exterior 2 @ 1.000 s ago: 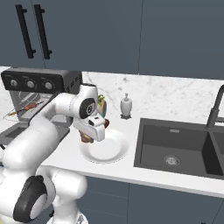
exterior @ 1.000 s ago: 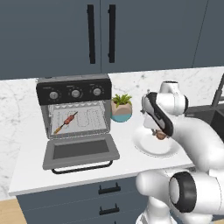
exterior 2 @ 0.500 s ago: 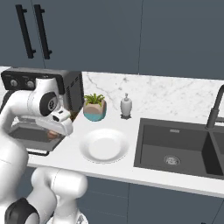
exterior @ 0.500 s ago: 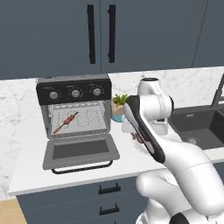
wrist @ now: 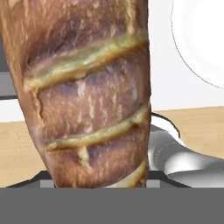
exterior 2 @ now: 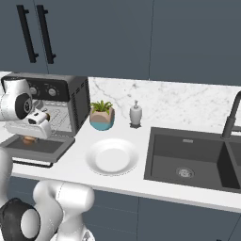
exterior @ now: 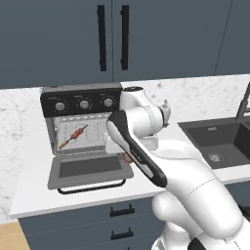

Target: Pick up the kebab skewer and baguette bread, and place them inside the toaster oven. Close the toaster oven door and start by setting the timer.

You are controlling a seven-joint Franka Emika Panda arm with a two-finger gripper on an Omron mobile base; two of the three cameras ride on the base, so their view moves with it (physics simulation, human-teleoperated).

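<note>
The baguette bread (wrist: 87, 87), golden-brown with a scored crust, looms close in the hand view. My gripper (exterior 2: 30, 136) is shut on it and holds it just above the open toaster oven door (exterior 2: 40, 147). From the left, the gripper (exterior: 128, 155) hangs at the door's right edge, with a bit of baguette bread (exterior: 127, 159) showing below the hand. The toaster oven (exterior: 80, 105) stands with its door (exterior: 88, 168) folded down flat. The kebab skewer (exterior: 73, 136) lies slanted on the wire rack inside.
A white plate (exterior 2: 112, 156) sits on the counter right of the oven. Behind it stand a potted plant (exterior 2: 102, 115) and a soap dispenser (exterior 2: 135, 114). A dark sink (exterior 2: 188, 160) with a faucet is further right. Cabinets hang above.
The arm has swung left from over the white plate to the oven door, carrying the baguette bread with it. The skewer and door have not moved.
</note>
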